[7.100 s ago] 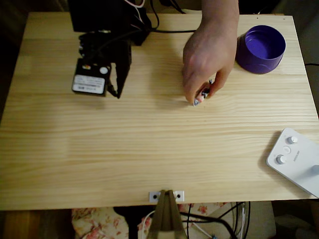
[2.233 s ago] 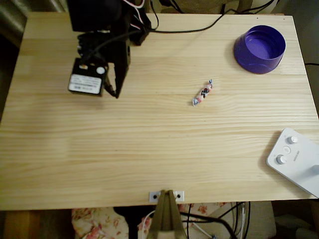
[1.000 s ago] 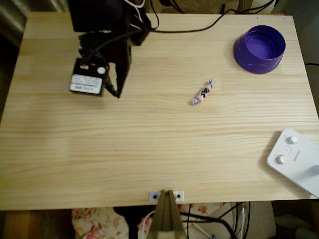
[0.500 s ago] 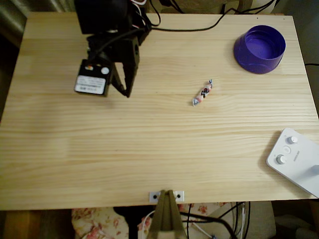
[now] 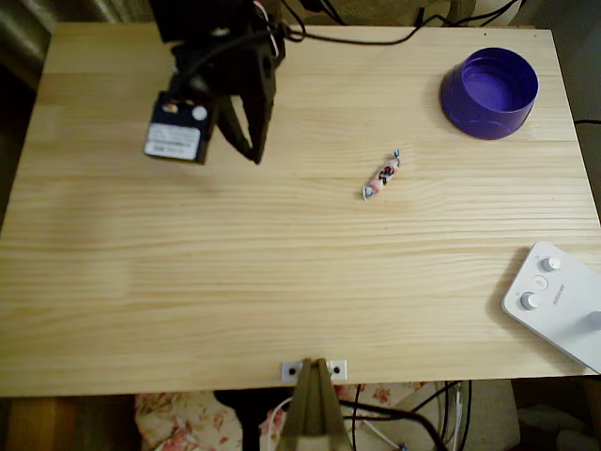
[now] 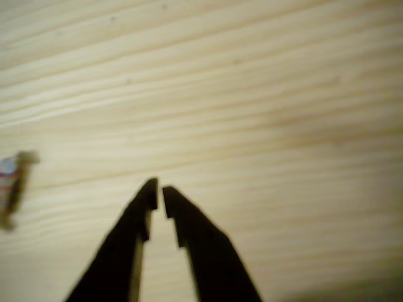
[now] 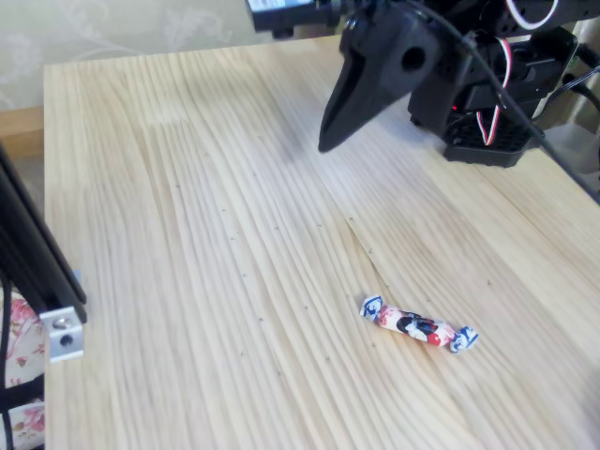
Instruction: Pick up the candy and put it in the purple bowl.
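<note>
One black gripper (image 5: 255, 150) hangs above the wooden table (image 5: 282, 282) toward ten o'clock in the overhead view, grasping nothing; in the wrist view its jaws look nearly clenched, a thin slit between the tips, though that picture is blurred. Right of it, near the table's centre, the candy (image 5: 382, 175) lies flat on bare wood, well apart from the gripper. Further right, at two o'clock, sits the purple bowl (image 5: 490, 92). At four o'clock lies a white device with knobs (image 5: 556, 303).

Deep-purple bowl (image 5: 490, 92), pinkish-white candy (image 5: 382, 175) with dark and red marks, black pincer (image 6: 157, 192)
</note>
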